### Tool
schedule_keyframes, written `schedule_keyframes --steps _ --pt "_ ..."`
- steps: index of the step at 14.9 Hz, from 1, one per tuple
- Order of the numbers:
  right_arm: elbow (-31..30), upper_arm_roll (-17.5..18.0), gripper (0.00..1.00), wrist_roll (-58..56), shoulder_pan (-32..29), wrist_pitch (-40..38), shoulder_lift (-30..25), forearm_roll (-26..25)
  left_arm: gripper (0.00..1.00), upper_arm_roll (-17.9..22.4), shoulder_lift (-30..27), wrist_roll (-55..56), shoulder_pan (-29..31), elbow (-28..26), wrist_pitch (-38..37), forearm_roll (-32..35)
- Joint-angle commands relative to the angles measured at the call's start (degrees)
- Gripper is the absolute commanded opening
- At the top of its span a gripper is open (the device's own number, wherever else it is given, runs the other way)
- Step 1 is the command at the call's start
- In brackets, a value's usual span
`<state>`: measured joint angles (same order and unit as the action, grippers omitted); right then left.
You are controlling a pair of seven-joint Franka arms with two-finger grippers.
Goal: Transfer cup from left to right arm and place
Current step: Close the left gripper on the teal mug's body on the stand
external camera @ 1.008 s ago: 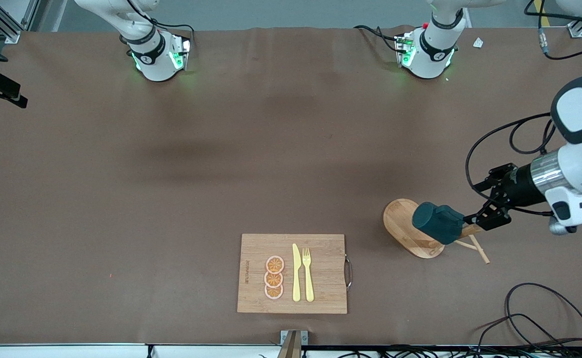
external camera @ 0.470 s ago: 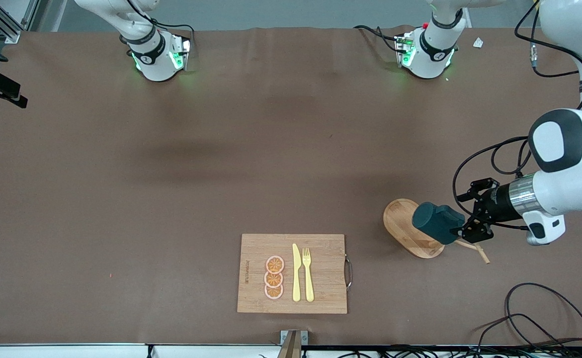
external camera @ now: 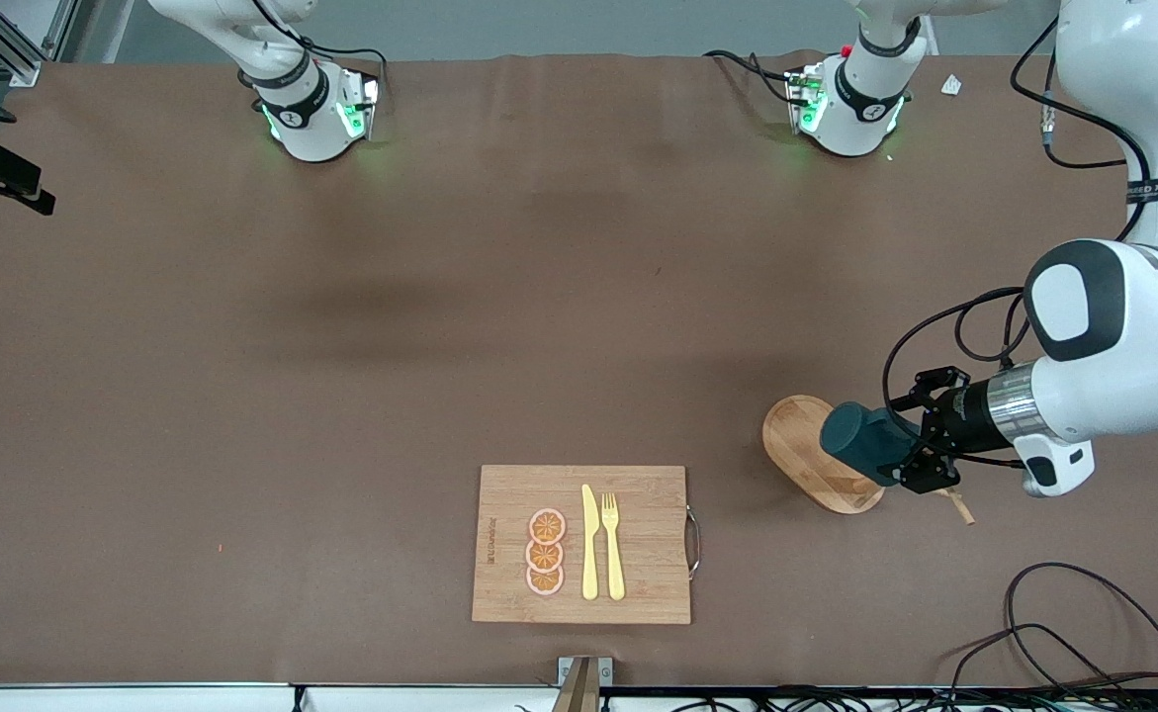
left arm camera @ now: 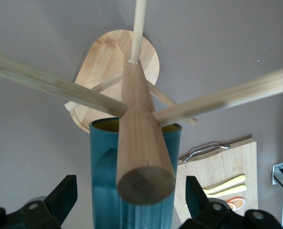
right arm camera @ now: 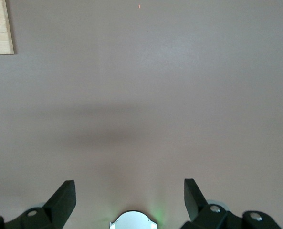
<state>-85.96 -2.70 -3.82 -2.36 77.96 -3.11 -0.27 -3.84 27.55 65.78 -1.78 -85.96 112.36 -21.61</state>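
of the wrist views, only the left one shows the left hand (left arm camera: 127, 210) spread around the cup (left arm camera: 108, 176).

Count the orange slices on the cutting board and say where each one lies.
3. The orange slices sit in a column on the cutting board, beside the yellow knife: one farthest from the front camera, one in the middle, one nearest. None looks hidden.

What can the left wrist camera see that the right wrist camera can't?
Only the left wrist view: the teal cup hanging on a wooden mug rack, between the left gripper's open jaws, plus a yellow knife and fork.
Only the right wrist view: the right gripper, jaws open over bare table.
Both: the cutting board.
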Motion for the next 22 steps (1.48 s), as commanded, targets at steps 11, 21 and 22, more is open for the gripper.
schedule_keyframes --steps 11,21,22 --pt "-1.14 0.86 1.0 -0.75 -1.42 0.26 -1.46 0.8 0.65 -0.12 1.55 2.16 -0.59 0.79 -0.3 -0.89" --pt "-1.14 0.95 1.0 -0.75 -1.42 0.18 -1.46 0.8 0.62 -4.59 -3.02 6.55 -0.94 1.06 -4.61 0.07" --pt "-1.14 0.95 1.0 -0.75 -1.42 0.18 -1.46 0.8 0.62 -6.25 -3.89 7.77 -1.12 0.97 -4.7 0.59"
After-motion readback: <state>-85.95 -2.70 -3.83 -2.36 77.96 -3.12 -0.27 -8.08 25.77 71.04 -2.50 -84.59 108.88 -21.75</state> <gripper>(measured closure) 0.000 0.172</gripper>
